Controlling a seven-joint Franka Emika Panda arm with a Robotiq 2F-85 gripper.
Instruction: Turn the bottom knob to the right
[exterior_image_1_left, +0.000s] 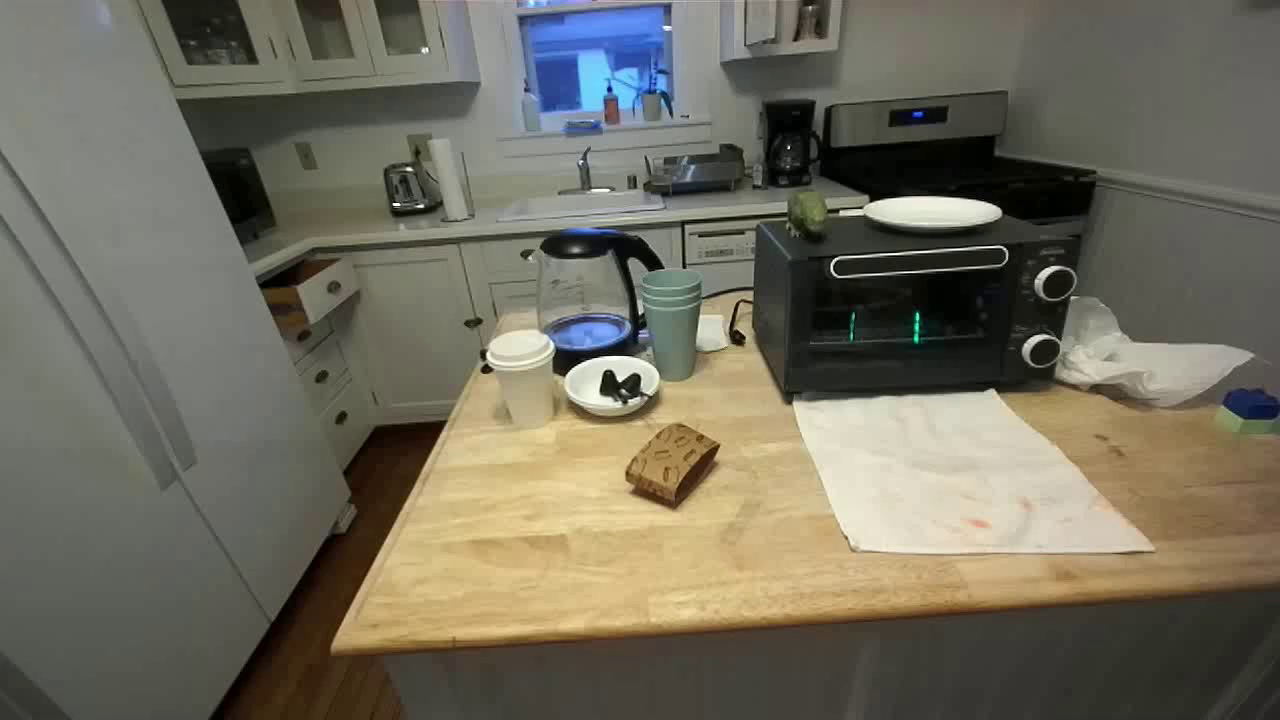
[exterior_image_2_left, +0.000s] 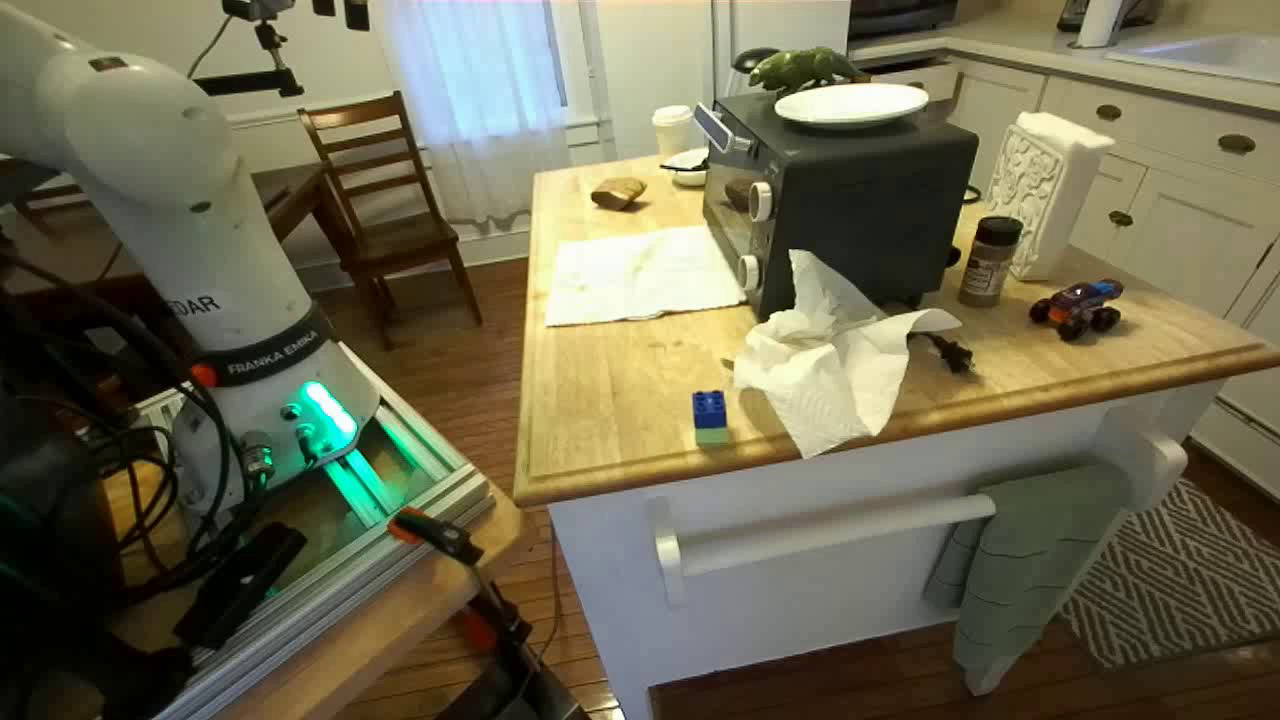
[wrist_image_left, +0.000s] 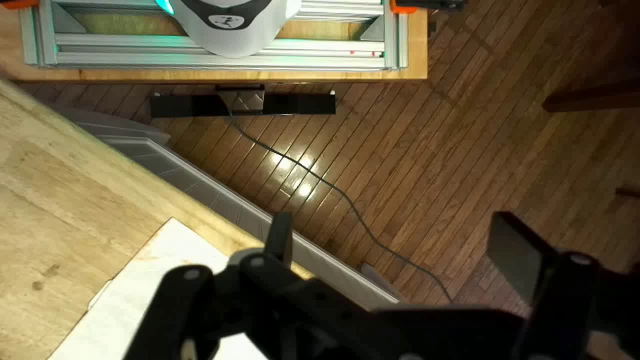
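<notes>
A black toaster oven (exterior_image_1_left: 785, 330) stands on the wooden island and shows in both exterior views (exterior_image_2_left: 860, 215). The bottom knob (exterior_image_1_left: 1040, 350) is round and white, low on the oven's front panel. It also shows in an exterior view from the side (exterior_image_2_left: 748, 272). A similar top knob (exterior_image_1_left: 1055, 283) sits above it. The bottom knob's setting is too small to read. My gripper (wrist_image_left: 397, 245) is open in the wrist view, with nothing between its fingers. It hangs over the floor beside the island edge, apart from the oven. Neither knob shows in the wrist view.
A white cloth (exterior_image_1_left: 960, 470) lies before the oven. Crumpled paper (exterior_image_2_left: 830, 370) and a blue-green block (exterior_image_2_left: 710, 415) are near its knob side. A plate (exterior_image_1_left: 932, 213) and green animal figure (exterior_image_1_left: 807, 214) sit on top. A cardboard sleeve (exterior_image_1_left: 673, 463) and kettle (exterior_image_1_left: 590, 290) stand farther along.
</notes>
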